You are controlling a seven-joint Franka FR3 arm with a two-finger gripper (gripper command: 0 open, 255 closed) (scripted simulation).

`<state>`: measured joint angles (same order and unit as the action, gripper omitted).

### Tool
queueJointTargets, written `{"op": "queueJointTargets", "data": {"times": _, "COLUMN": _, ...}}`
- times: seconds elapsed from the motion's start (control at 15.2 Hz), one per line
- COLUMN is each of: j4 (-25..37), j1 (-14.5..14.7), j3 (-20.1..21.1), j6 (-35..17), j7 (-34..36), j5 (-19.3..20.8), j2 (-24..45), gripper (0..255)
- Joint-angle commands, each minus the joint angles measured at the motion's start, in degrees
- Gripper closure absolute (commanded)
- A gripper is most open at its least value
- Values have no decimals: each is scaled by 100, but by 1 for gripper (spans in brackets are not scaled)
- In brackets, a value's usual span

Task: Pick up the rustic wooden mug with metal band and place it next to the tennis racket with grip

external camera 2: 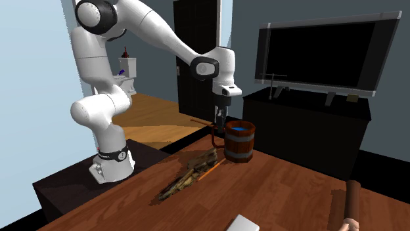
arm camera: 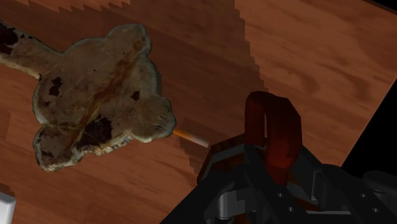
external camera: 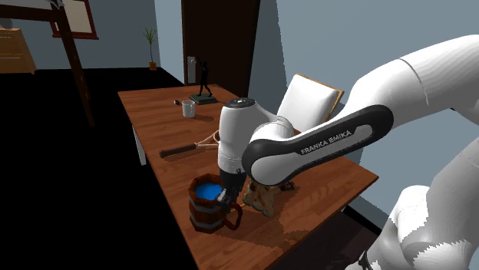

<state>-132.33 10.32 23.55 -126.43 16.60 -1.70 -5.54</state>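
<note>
- Shoulder view. The mug [external camera: 206, 205], brown staves with a blue inside, stands on the table [external camera: 153, 115] at the end nearest the stand. The gripper [external camera: 228, 193] comes straight down at the rim on the handle side, probably because that is the one part narrow enough to pinch.
- Shoulder view. The racket [external camera: 183, 150] lies flat at mid-table, dark grip toward this view's left, head partly behind the arm. It is well apart from the mug, so a carry along the table looks due.
- Shoulder view. A cup [external camera: 188, 108] stands beyond the racket, out of the likely path.
- Second exterior view. The mug [external camera 2: 239, 140] appears to rest on the table. The gripper [external camera 2: 219, 123] hangs upright over the handle [external camera 2: 215, 139].
- Second exterior view. The bark [external camera 2: 190, 172] lies just beside the mug's base, so a low drag could catch it.
- Wrist view. The handle [arm camera: 273, 127] arches up between the fingers of the gripper [arm camera: 273, 175], which stand close on both sides. I judge them nearly closed and clasping it.
- Wrist view. The bark [arm camera: 95, 105] lies flat beside the mug.
</note>
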Motion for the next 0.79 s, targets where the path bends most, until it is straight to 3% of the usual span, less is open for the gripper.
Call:
{"op": "queueJointTargets", "data": {"times": 0.0, "j4": 0, "j1": -1, "j3": -1, "j6": -1, "j7": 0, "j5": 1, "j2": 1, "gripper": 255}}
{"op": "queueJointTargets", "data": {"times": 0.4, "j4": 0, "j1": -1, "j3": -1, "j6": -3, "j7": 0, "j5": 1, "j2": 2, "gripper": 255}}
{"op": "queueJointTargets", "data": {"times": 0.73, "j4": 205, "j1": 2, "j3": -29, "j6": 394, "j7": -70, "j5": -83, "j2": -203, "gripper": 255}}
